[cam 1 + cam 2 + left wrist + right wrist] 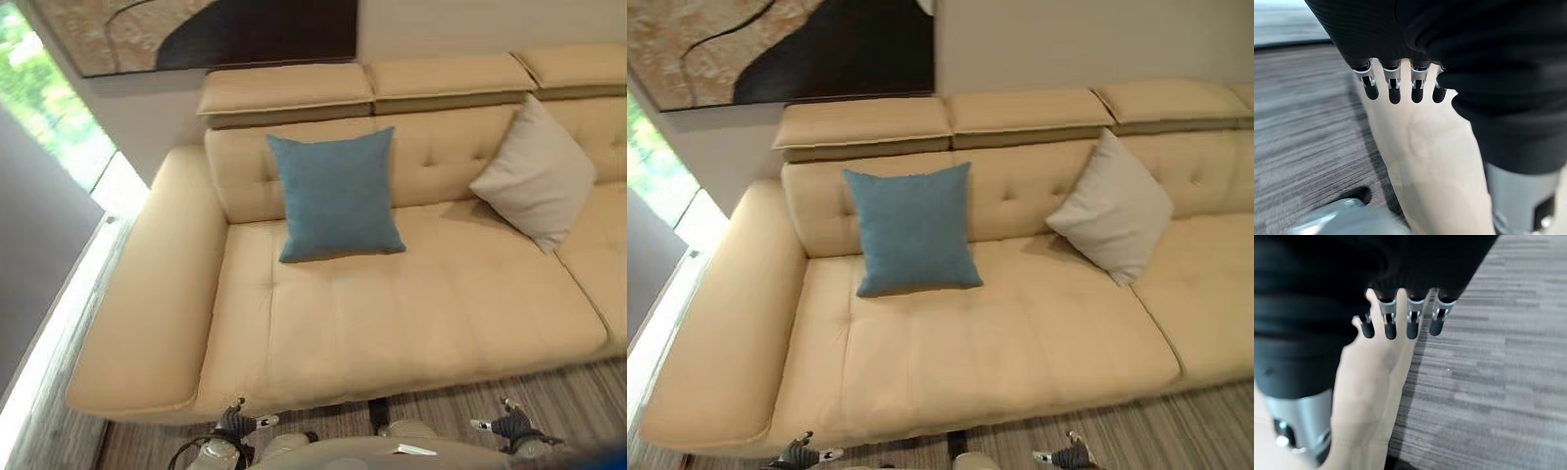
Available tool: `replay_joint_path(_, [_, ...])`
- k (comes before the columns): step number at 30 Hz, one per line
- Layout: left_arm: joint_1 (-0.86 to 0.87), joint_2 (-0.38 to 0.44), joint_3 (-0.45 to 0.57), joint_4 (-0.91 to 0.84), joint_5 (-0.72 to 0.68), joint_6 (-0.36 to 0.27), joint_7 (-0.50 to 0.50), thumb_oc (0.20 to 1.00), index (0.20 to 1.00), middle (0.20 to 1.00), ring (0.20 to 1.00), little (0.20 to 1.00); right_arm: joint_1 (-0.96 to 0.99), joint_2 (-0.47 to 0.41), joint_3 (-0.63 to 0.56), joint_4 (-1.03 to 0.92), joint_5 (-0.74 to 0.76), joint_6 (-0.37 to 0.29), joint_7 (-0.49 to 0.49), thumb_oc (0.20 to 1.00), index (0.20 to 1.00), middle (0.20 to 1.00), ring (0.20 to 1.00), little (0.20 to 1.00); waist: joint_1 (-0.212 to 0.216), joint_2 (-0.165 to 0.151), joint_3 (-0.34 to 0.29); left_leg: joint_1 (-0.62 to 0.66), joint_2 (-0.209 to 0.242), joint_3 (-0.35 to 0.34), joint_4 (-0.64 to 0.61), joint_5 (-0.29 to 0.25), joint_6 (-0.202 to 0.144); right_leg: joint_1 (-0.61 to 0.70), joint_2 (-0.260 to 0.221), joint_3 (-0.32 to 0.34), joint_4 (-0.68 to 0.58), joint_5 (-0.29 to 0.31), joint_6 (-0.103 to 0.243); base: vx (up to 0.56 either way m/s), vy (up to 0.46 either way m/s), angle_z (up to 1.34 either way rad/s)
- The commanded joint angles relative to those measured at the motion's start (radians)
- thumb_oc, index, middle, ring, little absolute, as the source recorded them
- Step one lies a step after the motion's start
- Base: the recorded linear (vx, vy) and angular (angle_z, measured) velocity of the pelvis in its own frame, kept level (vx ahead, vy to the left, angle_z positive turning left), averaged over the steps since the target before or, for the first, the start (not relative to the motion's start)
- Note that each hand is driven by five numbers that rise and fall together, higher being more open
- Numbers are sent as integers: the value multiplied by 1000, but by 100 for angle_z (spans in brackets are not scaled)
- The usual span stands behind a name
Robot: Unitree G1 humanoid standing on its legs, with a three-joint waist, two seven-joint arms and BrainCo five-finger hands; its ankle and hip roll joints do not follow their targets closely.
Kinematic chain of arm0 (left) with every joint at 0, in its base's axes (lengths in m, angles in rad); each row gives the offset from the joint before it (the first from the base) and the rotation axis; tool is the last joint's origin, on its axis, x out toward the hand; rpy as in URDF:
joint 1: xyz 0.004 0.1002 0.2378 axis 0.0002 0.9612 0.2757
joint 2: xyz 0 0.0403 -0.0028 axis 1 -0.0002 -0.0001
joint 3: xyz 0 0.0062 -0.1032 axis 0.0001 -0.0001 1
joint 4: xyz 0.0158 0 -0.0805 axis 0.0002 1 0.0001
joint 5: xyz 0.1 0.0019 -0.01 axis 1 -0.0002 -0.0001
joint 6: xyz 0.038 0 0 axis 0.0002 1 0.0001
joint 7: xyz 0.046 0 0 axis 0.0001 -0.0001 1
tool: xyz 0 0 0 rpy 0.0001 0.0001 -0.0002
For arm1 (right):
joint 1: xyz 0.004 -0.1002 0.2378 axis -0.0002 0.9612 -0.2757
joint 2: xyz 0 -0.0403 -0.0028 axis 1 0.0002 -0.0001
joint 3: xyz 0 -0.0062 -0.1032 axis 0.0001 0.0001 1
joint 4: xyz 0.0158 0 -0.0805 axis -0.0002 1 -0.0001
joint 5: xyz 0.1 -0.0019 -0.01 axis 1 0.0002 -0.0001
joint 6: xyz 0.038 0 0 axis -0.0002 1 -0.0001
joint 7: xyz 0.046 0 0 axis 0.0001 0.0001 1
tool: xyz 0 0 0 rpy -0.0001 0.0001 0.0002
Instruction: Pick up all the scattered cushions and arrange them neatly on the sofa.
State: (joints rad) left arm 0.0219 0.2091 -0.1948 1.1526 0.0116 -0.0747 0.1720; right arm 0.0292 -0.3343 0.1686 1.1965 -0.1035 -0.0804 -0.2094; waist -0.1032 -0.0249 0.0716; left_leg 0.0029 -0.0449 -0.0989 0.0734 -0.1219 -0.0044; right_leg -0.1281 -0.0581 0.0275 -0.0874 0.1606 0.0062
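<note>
A blue cushion and a beige cushion lean upright against my sofa's backrest, well apart. My left robot hand and right robot hand hang low over the striped carpet, fingers straight, holding nothing.

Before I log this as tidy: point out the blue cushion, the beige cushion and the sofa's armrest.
blue cushion (336,194), left eye view, middle of its face.
beige cushion (534,173), left eye view, middle of its face.
armrest (157,294), left eye view, its padded top.
</note>
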Motion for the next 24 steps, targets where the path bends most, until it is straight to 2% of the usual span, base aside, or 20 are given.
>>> replay_joint_path(1, [-30,32,-16,-17,9,-15,12,1000,1000,1000,1000,1000,-56,-19,-5,-8,10,11,-18,1000,1000,1000,1000,1000,4,-15,26,1,13,30,8,-27,-29,9,8,3,83,-125,111,-159,195,-30])
replay_joint_path(4, [-56,37,-36,-13,28,-17,14,1000,1000,1000,1000,1000,-82,-11,13,-7,10,22,-23,1000,1000,1000,1000,1000,6,-25,41,-7,-13,39,-20,-13,-13,-50,-10,31,79,-73,150,-203,222,-62])
replay_joint_path(6, [-75,52,-46,7,60,-9,15,1000,1000,1000,1000,1000,-102,8,39,-2,-9,38,-18,1000,1000,1000,1000,1000,14,-36,67,-13,-23,80,-40,2,6,-101,-18,36,78,-40,189,-259,241,-103])
replay_joint_path(7, [-76,52,-45,7,60,-9,15,1000,1000,1000,1000,1000,-102,9,39,-2,-9,38,-18,1000,1000,1000,1000,1000,15,-36,67,-13,-23,81,-40,2,6,-101,-18,37,79,-40,189,-309,140,-112])
replay_joint_path(8, [-88,62,-48,13,63,-2,14,1000,1000,1000,1000,1000,-111,11,52,13,-20,40,-19,1000,1000,1000,1000,1000,35,-31,91,-31,-8,112,-32,15,15,-114,-22,-41,140,-78,175,-276,96,-94])
replay_joint_path(10, [-88,68,-45,16,65,7,10,1000,1000,1000,1000,1000,-107,12,51,27,-18,38,-18,1000,1000,1000,1000,1000,52,-22,93,-43,4,134,-42,35,22,-82,-33,-115,228,-142,143,-252,93,-89])
replay_joint_path(11, [-89,69,-45,16,65,7,10,1000,1000,1000,1000,1000,-107,12,51,27,-18,38,-18,1000,1000,1000,1000,1000,51,-23,91,-46,3,134,-42,37,22,-84,-34,-115,228,-141,143,-111,40,-88])
replay_joint_path(13, [-88,74,-43,25,71,13,4,1000,1000,1000,1000,1000,-100,11,42,37,-11,36,-15,1000,1000,1000,1000,1000,60,-19,81,-47,12,143,-51,44,30,-54,-31,-126,298,-184,135,-106,12,-56])
replay_joint_path(15, [-83,77,-35,32,69,17,2,1000,1000,1000,1000,1000,-94,10,33,45,-5,34,-15,1000,1000,1000,1000,1000,77,-21,55,-69,23,174,-41,48,32,11,-36,-141,314,-230,129,-180,-59,-26])
replay_joint_path(16, [-79,77,-37,31,67,15,4,1000,1000,1000,1000,1000,-95,9,30,39,-2,37,-16,1000,1000,1000,1000,1000,99,-35,45,-89,23,209,-16,46,27,60,-44,-156,262,-230,130,-154,-152,-87])
replay_joint_path(17, [-80,73,-38,30,65,14,2,1000,1000,1000,1000,1000,-96,11,30,34,8,35,-16,1000,1000,1000,1000,1000,101,-46,30,-98,28,222,1,45,19,89,-33,-141,197,-240,129,-76,-168,-125])
replay_joint_path(20, [-87,68,-48,24,59,14,5,1000,1000,1000,1000,1000,-97,11,30,30,24,34,-22,1000,1000,1000,1000,1000,86,-48,40,-107,49,227,42,41,5,90,-8,-110,168,-237,112,-24,-121,-62])
replay_joint_path(24, [-101,64,-67,12,66,15,0,1000,1000,1000,1000,1000,-86,19,28,30,45,31,-23,1000,1000,1000,1000,1000,66,-45,54,-118,63,229,93,33,-7,103,7,-103,148,-242,90,-47,-95,13])
